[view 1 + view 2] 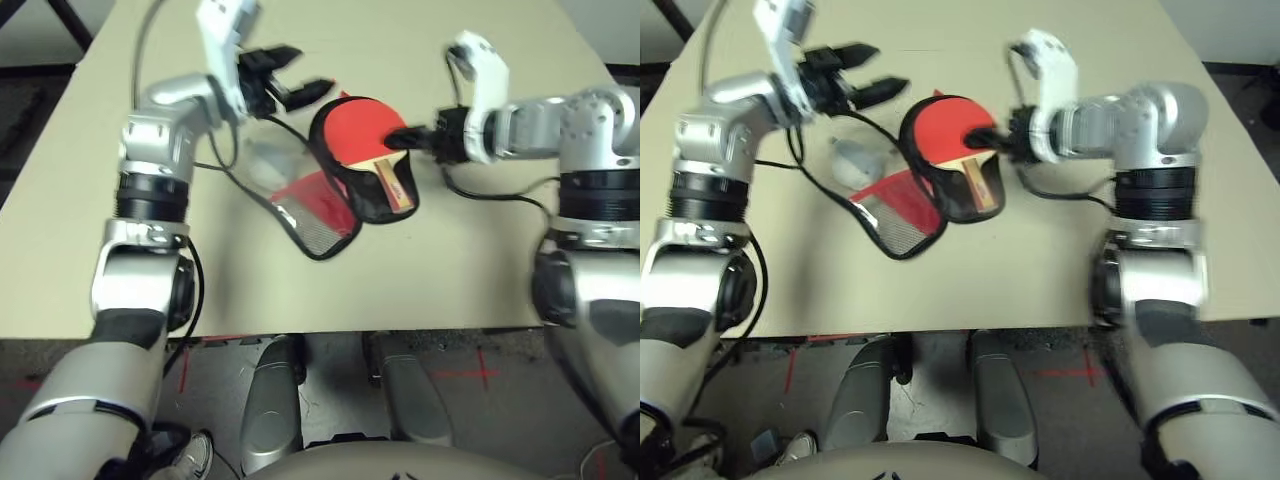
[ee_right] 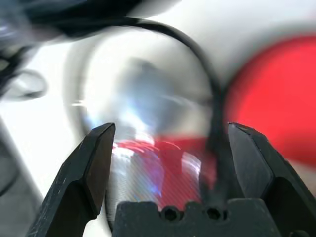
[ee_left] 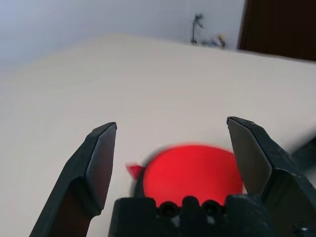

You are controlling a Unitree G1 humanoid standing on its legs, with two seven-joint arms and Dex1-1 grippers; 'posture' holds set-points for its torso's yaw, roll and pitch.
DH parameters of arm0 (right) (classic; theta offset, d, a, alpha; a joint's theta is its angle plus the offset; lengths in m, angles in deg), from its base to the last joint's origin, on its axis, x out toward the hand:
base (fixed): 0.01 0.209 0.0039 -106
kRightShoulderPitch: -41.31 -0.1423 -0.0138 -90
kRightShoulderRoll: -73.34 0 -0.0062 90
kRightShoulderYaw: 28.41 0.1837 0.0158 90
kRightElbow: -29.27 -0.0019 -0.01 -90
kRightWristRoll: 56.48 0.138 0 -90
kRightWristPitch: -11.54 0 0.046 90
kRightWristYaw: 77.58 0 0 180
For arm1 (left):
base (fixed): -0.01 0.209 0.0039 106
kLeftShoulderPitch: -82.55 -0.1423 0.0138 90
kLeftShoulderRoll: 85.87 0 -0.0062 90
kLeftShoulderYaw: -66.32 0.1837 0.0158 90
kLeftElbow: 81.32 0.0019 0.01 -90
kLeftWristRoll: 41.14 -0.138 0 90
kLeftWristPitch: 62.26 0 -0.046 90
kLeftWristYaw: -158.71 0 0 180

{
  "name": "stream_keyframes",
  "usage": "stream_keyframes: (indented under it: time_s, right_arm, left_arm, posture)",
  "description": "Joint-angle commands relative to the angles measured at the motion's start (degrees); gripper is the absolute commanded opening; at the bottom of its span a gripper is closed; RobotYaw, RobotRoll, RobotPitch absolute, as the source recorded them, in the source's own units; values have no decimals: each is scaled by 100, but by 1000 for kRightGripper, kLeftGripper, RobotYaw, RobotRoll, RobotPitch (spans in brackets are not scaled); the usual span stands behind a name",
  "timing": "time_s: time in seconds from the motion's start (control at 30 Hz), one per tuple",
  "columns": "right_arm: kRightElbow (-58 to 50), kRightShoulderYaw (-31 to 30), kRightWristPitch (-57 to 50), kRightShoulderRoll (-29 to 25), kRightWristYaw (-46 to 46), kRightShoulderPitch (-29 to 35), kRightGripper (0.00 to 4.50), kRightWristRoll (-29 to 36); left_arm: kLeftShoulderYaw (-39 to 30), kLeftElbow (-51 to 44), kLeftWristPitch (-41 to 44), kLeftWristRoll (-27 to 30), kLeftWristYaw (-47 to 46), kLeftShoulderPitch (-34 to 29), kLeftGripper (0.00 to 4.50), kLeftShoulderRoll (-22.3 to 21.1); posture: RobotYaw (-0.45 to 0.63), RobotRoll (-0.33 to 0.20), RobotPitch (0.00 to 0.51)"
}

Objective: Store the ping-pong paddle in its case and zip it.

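Silver forearms (image 1: 130, 270) bear left end effector (image 3: 172, 121) and right end effector (image 2: 172, 123), both released; paddle (image 1: 352, 135) seems loaded, so case (image 1: 312, 234) needs folding from tabletop's (image 1: 420, 285) left-edge side.

Bare table nearest the robot is free; cables flank the case (image 1: 318, 215)

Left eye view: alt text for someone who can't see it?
Red ping-pong paddle lying on one half of its opened case on a table, mesh half beside it; the robot's open left gripper hovers near the top, its right gripper over the paddle's right edge.
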Motion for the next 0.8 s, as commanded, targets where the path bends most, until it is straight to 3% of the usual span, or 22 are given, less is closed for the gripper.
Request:
stream_keyframes:
  time_s: [0.03, 0.23, 0.57, 0.7, 0.8]
  right_arm:
    - [-559, 85, 682, -785, -320, 593, 4486, -173]
    - [-524, 110, 1316, -1737, -850, 1205, 4486, -258]
    - [390, -159, 2635, -2495, -2001, 1682, 4486, -506]
    - [551, -211, 3053, -2670, -2414, 1949, 4486, -602]
    - [641, -179, 3611, -2662, -2543, 2077, 4486, -740]
  left_arm:
    - [-204, 825, -457, -250, 2, 237, 4500, -570]
    - [-54, 1700, -803, -663, 397, 73, 4500, -1329]
    - [205, 1816, -383, -1056, 1463, -1249, 4500, -2364]
    - [544, 1068, 367, -1073, 2265, -2184, 4500, -2613]
    - [746, -514, 1318, -747, 2744, -3041, 4500, -2612]
  posture:
    - [-34, 0, 219]
    - [-25, 0, 229]
    - [5, 0, 233]
    - [5, 0, 233]
    - [4, 0, 229]
